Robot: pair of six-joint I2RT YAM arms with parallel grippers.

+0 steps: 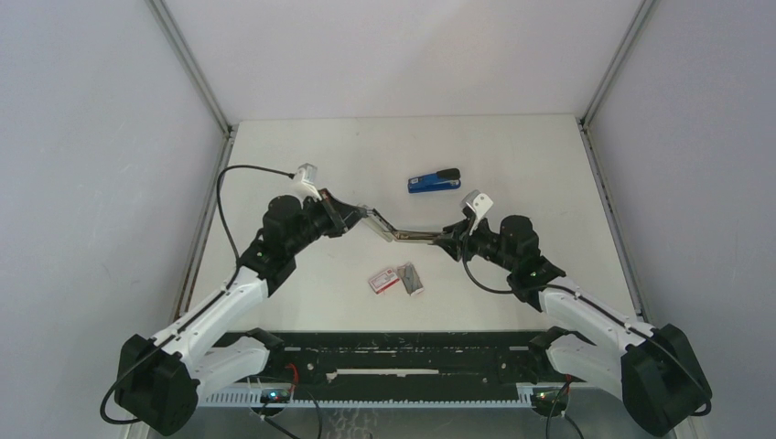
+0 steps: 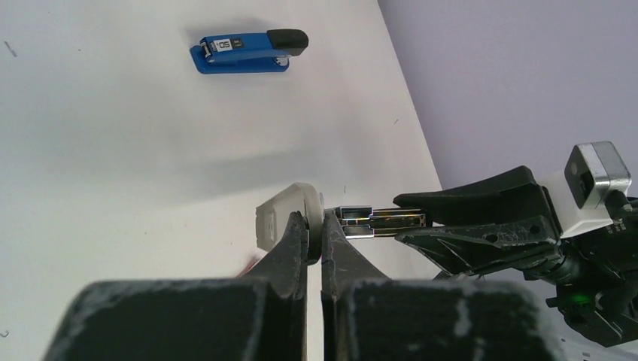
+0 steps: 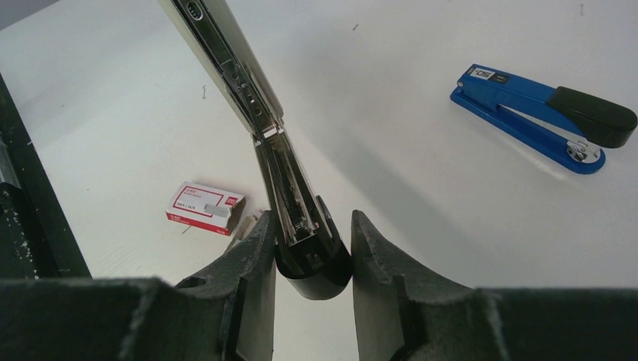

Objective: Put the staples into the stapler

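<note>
Open stapler [image 3: 237, 75]: shiny chrome metal. Blue stapler [image 3: 527, 113]: smooth, glossy. Staple box [image 3: 203, 208]: matt card. Table [image 3: 421, 226]: matt white.

Left arm [image 1: 220, 306] and right arm [image 1: 586, 315] are showing white shells, black joints; black cables [image 1: 220, 197] are trailing; white camera boxes [image 1: 307, 174] are topping scuffed black tool fingers [image 3: 248, 256].

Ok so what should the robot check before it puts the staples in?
1. Left claw pinching one end of the open stapler: ok.
2. Right claw gripping its black end: ok.
3. Stapler swung open, held above the table: ok.
4. A claw free to fetch staples: not ok, both are busy.
5. Staple box and grey tray close by on the table: ok.
6. Stapler's channel empty: cannot tell.
</note>
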